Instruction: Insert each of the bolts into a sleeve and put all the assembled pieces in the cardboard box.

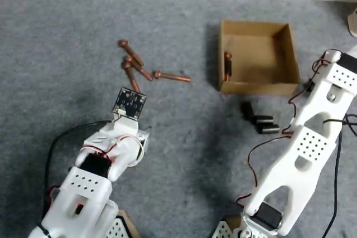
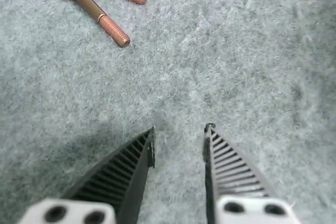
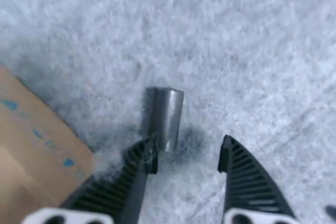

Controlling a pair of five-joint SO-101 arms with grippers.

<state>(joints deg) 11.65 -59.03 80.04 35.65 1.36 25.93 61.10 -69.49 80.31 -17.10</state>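
We see both open and empty: left gripper point(image 2: 180, 129) short of the bolts point(image 2: 97, 17) at its 12 o'clock, right gripper point(image 3: 189, 140) off-centre on the sleeve point(image 3: 165, 116) at 4 o'clock of the cardboard box point(image 1: 256, 88), so closing could knock it rolling.

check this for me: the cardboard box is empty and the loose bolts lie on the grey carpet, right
No, the cardboard box is not empty: the high view shows one assembled piece lying inside against a wall. The loose bolts do lie on the grey carpet.
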